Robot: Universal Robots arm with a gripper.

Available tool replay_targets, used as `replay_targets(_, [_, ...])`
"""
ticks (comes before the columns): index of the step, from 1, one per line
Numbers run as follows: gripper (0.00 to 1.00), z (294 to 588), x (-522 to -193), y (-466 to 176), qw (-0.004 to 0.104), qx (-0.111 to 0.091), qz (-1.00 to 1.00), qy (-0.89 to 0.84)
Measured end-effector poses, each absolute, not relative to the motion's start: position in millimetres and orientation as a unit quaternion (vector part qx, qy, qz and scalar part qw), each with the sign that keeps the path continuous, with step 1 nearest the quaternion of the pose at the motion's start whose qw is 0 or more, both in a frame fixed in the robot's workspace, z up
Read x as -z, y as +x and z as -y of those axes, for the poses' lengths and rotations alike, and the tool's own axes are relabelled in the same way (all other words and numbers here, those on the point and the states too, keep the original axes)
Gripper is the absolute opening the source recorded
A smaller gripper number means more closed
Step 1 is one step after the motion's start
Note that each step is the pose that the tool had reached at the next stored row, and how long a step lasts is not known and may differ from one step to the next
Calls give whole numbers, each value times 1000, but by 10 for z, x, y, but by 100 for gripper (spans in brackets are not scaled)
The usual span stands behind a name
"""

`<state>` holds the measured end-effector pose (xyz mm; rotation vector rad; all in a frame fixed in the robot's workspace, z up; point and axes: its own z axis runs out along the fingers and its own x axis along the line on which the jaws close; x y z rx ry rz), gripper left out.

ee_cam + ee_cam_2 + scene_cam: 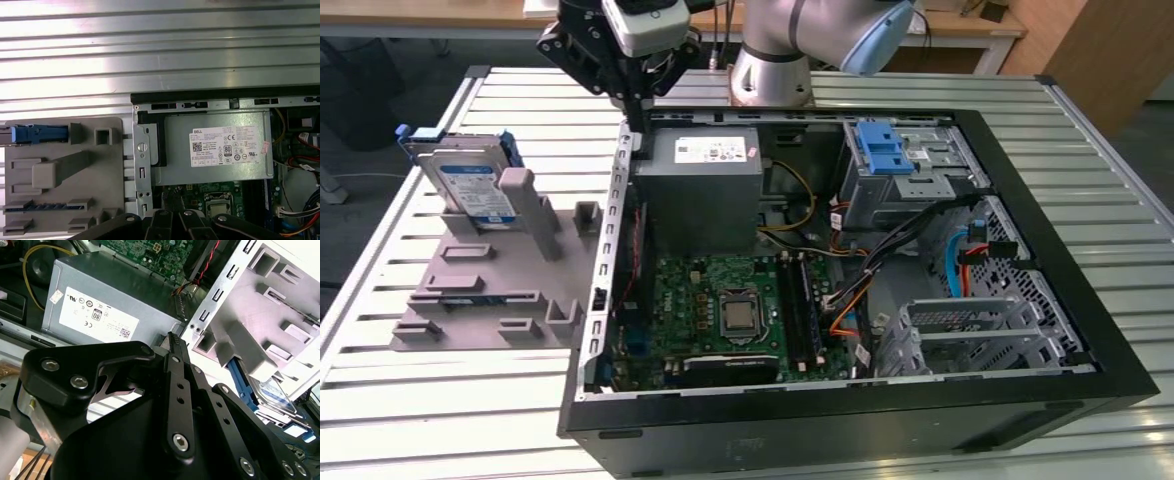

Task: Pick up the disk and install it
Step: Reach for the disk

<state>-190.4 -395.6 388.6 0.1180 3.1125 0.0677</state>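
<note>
Disk [464, 188] stands on edge in a slot of the grey holder [474, 322] at the exterior view's left-centre, probably upright so jaws can pinch it from above; untouched. Gripper [638, 115] hangs at upper centre over the case [854, 432] rim beside the power supply [707, 190], jaws pressed together, empty, well apart from the disk.

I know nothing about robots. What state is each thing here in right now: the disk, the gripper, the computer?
computer case: lying on its side, side panel off, insides exposed.
disk: standing upright in the grey holder, outside the computer case, not held.
gripper: shut, empty, above the computer case's edge beside the power supply.
</note>
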Motion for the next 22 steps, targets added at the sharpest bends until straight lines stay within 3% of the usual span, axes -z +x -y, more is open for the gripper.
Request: replay_targets(22, [11,3937,-3876,-2001,13,-22,-999,38])
